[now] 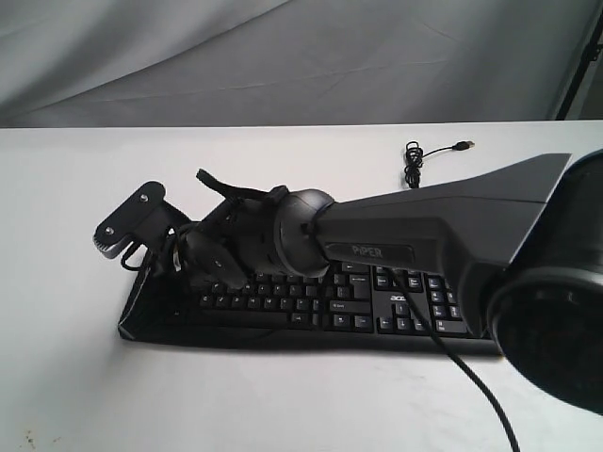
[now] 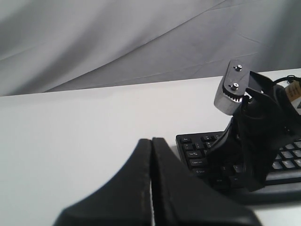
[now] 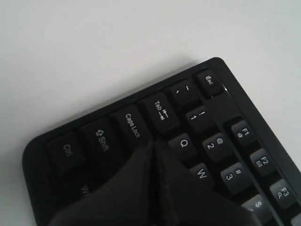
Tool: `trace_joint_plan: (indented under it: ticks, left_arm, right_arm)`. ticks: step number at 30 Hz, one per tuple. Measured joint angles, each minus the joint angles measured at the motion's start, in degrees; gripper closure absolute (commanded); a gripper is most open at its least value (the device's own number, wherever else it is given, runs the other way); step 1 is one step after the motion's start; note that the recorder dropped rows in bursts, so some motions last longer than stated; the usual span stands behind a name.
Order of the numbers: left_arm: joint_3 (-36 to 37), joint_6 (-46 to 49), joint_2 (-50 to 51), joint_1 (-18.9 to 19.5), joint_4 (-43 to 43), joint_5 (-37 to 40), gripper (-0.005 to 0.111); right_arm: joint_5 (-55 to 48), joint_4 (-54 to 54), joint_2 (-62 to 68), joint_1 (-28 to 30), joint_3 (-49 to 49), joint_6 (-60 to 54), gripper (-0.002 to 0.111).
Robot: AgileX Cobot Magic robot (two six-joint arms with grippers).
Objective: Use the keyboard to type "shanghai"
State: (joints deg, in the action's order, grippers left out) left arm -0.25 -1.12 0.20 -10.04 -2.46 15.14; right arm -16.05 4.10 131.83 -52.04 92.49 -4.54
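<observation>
The black keyboard point(image 1: 396, 320) lies flat on the white table, its number pad and logo to the right. My right arm reaches across it to its left end. There my right gripper point(image 1: 209, 282) points down, shut and empty. In the right wrist view its tip point(image 3: 154, 143) sits low over the keyboard point(image 3: 207, 117), where Caps Lock, Tab and Q meet; the key beneath is hidden. My left gripper point(image 2: 151, 141) is shut on nothing above bare table, left of the keyboard point(image 2: 197, 150). It does not show in the exterior view.
The keyboard's thin cable point(image 1: 415, 165) lies coiled behind it, ending in a USB plug point(image 1: 464, 145). A loose black cable point(image 1: 471, 377) runs from the right arm across the number pad toward the front. Grey cloth hangs behind the table point(image 1: 75, 377).
</observation>
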Motion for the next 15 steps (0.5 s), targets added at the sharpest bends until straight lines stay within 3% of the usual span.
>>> trace_joint_plan:
  ticks: [15]
  left_arm:
    - [0.0, 0.0, 0.0, 0.0, 0.0, 0.0, 0.107]
  right_arm:
    - [-0.11, 0.0, 0.5, 0.0, 0.0, -0.18, 0.108]
